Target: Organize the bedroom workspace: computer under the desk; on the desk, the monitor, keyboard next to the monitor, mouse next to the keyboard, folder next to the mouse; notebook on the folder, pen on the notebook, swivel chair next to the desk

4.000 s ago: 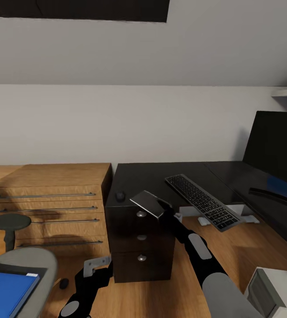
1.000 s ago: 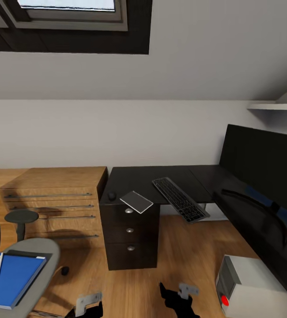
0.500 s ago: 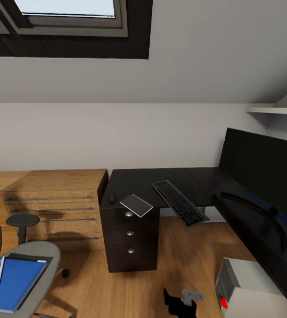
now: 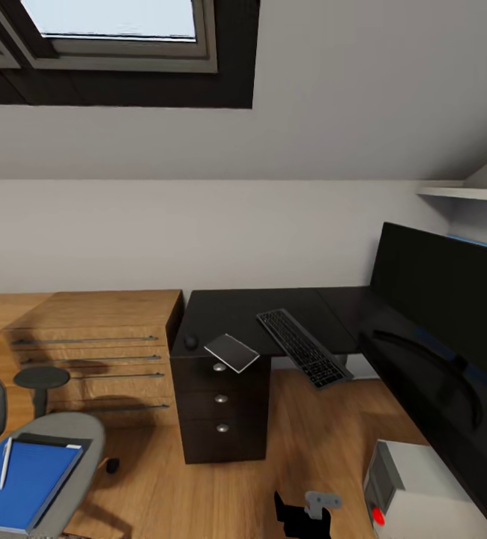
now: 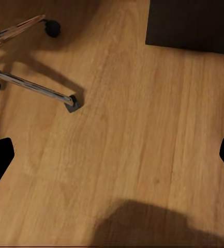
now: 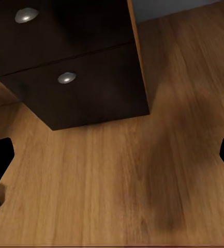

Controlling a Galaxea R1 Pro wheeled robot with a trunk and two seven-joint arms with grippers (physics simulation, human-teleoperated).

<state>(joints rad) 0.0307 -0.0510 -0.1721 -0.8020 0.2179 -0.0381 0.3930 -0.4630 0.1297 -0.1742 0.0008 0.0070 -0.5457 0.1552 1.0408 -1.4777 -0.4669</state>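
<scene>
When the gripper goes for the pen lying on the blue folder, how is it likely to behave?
The pen looks thin and round, so it would probably roll if nudged. It lies flat on the folder, leaving little to pinch, and may slip. Probably very light.

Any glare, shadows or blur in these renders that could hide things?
Head view: sharp; the glossy black desk top mirrors the wide black monitor. Left wrist view: a soft dark shadow crosses the wooden floor. Right wrist view: the black drawer unit is dim, silver knobs readable.

The monitor (image 4: 442, 299) runs off frame; the mouse (image 4: 191, 342) seems a speck
</scene>
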